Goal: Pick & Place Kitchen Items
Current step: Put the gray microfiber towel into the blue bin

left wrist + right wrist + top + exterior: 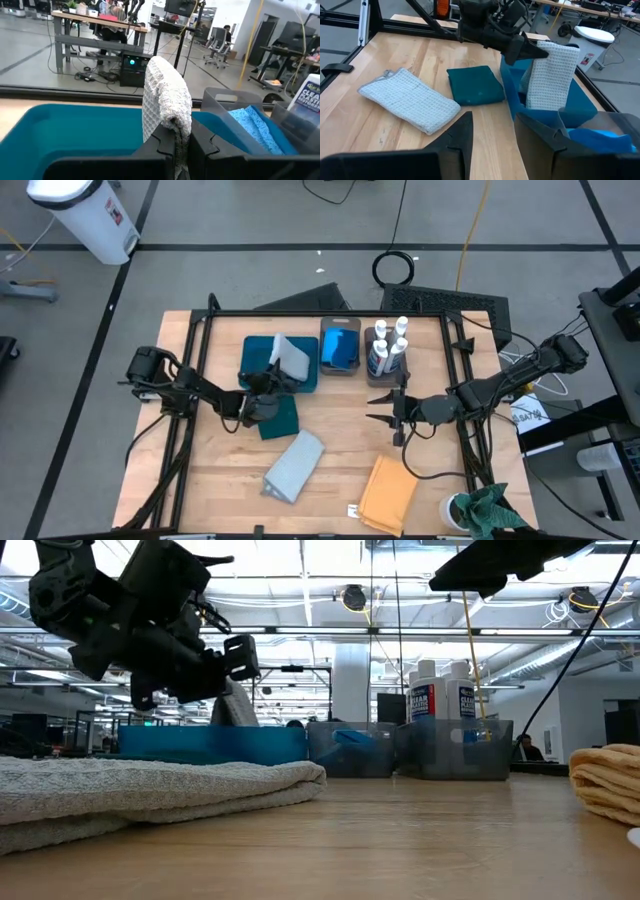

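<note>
1. The left gripper [272,383] has its jaws clamped shut on a pale grey cloth [291,356]. The cloth is pinched right between the fingertips and sticks up past them, hanging over the teal tray [258,350].
2. In the left wrist view the same cloth [166,102] stands upright out of the closed jaws, with the tray's blue floor behind it.
3. A dark teal cloth [280,418] lies flat on the table just beside the tray, under the left arm.
4. A second pale grey cloth [295,465] and a mustard yellow cloth [388,493] lie nearer the front edge.
5. The right gripper [392,408] hovers near the bin of white bottles [388,348], jaws partly apart, holding nothing.
</note>
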Controlling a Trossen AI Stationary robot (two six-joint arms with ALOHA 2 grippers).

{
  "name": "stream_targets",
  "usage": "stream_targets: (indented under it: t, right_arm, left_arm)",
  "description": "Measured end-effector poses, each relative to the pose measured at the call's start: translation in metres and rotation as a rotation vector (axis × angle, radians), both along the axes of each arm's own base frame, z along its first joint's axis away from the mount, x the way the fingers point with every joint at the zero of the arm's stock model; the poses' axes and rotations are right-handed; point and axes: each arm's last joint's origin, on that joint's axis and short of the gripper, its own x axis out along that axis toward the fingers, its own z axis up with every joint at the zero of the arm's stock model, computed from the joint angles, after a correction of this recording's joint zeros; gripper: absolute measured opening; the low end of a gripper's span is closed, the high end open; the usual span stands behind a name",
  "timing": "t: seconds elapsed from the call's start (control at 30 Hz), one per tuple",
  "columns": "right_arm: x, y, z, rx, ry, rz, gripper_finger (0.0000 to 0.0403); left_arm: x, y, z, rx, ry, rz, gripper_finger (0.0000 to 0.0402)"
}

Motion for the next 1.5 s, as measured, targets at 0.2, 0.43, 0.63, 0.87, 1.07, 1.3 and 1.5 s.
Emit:
stream_targets:
  t: [0.2,0.43,0.63,0.87,1.07,1.3,1.5]
  right_arm:
    - [0.000,0.000,0.000,0.009,-0.001,-0.003,0.0116]
    - [0.000,0.000,0.000,0.005,-0.001,-0.002,0.0116]
    - [0.000,0.000,0.000,0.005,-0.001,-0.001,0.0116]
    - [0.000,0.000,0.000,0.005,0.000,-0.001,0.0116]
    - [0.000,0.000,-0.001,0.002,0.007,-0.001,0.0116]
    - [0.000,0.000,-0.001,0.002,0.006,-0.001,0.0116]
    - [0.000,0.000,-0.001,0.007,0.011,0.001,0.0116]
  left_arm:
    - [0.004,-0.001,0.015,-0.020,-0.097,-0.045,0.0014]
    - [0.022,-0.005,0.059,0.028,-0.184,-0.177,0.0014]
    - [0.034,-0.003,0.075,0.047,-0.209,-0.242,0.0014]
    - [0.038,0.012,0.069,0.024,-0.204,-0.280,0.0014]
    - [0.041,0.016,0.055,0.000,-0.177,-0.266,0.0014]
    - [0.040,0.016,0.075,0.085,-0.310,-0.343,0.0014]
    - [0.037,0.008,0.087,0.170,-0.330,-0.372,0.0014]
